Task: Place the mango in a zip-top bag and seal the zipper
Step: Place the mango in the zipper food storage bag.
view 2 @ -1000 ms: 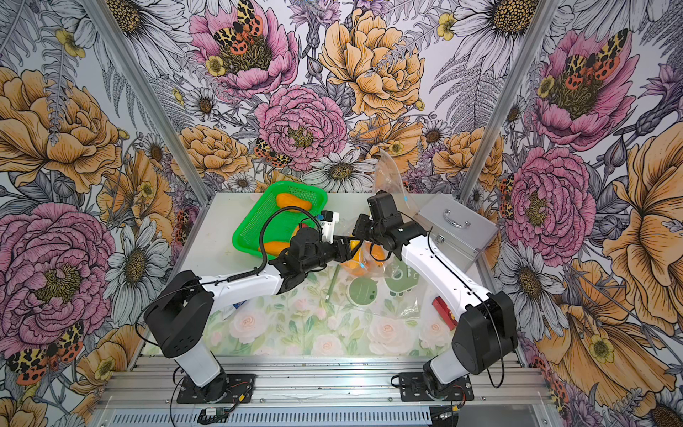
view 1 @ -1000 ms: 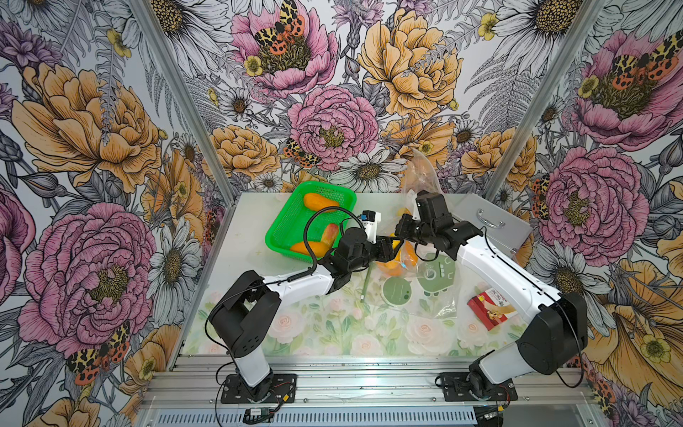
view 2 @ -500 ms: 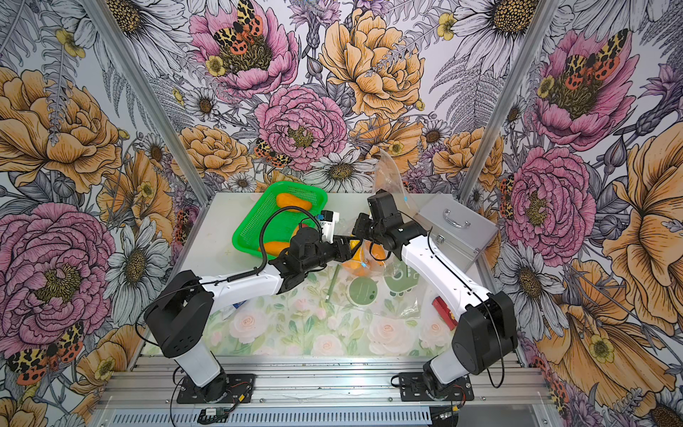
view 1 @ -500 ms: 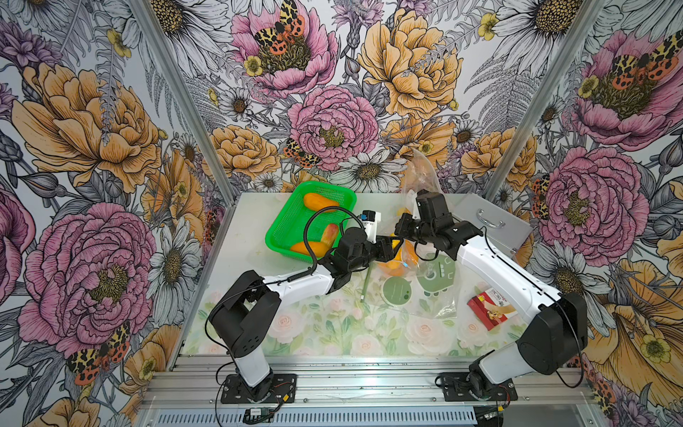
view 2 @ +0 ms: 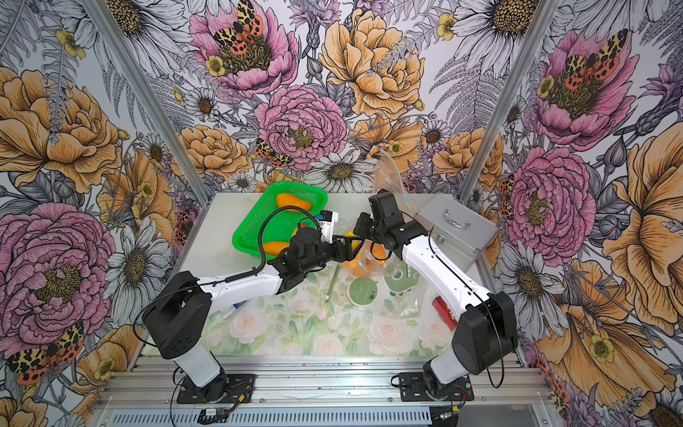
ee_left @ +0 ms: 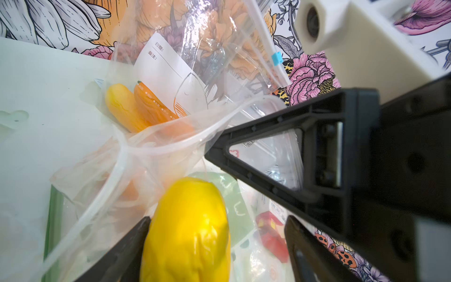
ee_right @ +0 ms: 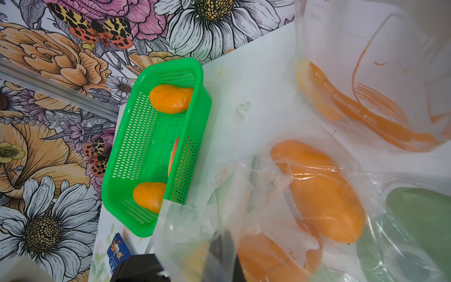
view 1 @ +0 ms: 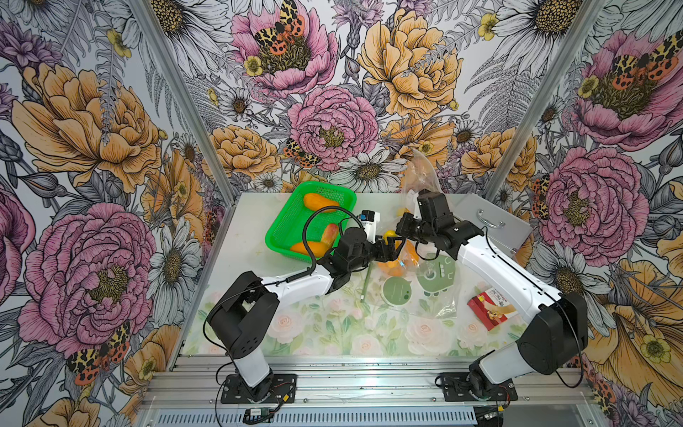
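Note:
A yellow mango (ee_left: 188,232) sits between the fingers of my left gripper (ee_left: 217,234), leaning on one finger with a wide gap to the other; the gripper is open. It hangs at the mouth of a clear zip-top bag (ee_left: 156,144), which lies mid-table in both top views (view 1: 406,258) (view 2: 364,264). An orange mango (ee_right: 322,193) lies inside this bag. My right gripper (ee_right: 220,246) is shut on the bag's rim, its fingers seen through the plastic. In a top view the two grippers meet, left (view 1: 390,247) and right (view 1: 401,226).
A green basket (view 1: 292,222) at the back left holds several mangoes. A second clear bag (view 1: 417,173) stands by the back wall. A silver case (view 1: 491,225), a red box (view 1: 491,308), a green round lid (view 1: 396,290) and a green stick (view 1: 366,281) lie nearby.
My left gripper's jaws have spread apart around the yellow mango. Both arms have stayed almost in place, and the right gripper still holds the bag.

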Motion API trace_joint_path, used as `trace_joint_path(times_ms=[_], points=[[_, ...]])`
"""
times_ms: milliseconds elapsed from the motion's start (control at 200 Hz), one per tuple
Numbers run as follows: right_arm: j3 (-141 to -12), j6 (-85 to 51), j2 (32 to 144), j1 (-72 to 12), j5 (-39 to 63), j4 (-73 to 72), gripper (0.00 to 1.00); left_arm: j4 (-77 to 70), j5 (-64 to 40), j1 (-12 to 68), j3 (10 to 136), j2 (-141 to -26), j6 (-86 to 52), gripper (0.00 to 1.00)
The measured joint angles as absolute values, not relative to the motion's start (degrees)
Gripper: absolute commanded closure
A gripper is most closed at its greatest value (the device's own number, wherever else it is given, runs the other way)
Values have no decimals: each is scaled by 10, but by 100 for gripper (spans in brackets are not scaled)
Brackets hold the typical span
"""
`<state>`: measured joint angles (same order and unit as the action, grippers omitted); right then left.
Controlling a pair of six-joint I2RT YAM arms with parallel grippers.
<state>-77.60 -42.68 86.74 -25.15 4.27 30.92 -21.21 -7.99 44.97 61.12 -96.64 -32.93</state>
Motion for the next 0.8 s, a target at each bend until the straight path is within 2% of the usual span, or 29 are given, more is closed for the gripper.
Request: trace_joint_path(times_ms=[95,801], points=[[-776,-427,867,-251,41,303,100,-173,-69,448,623,-952,-311,1],[-776,-457,852,-244,26,263,100,-17,-49,443,711,-918,-246,1]])
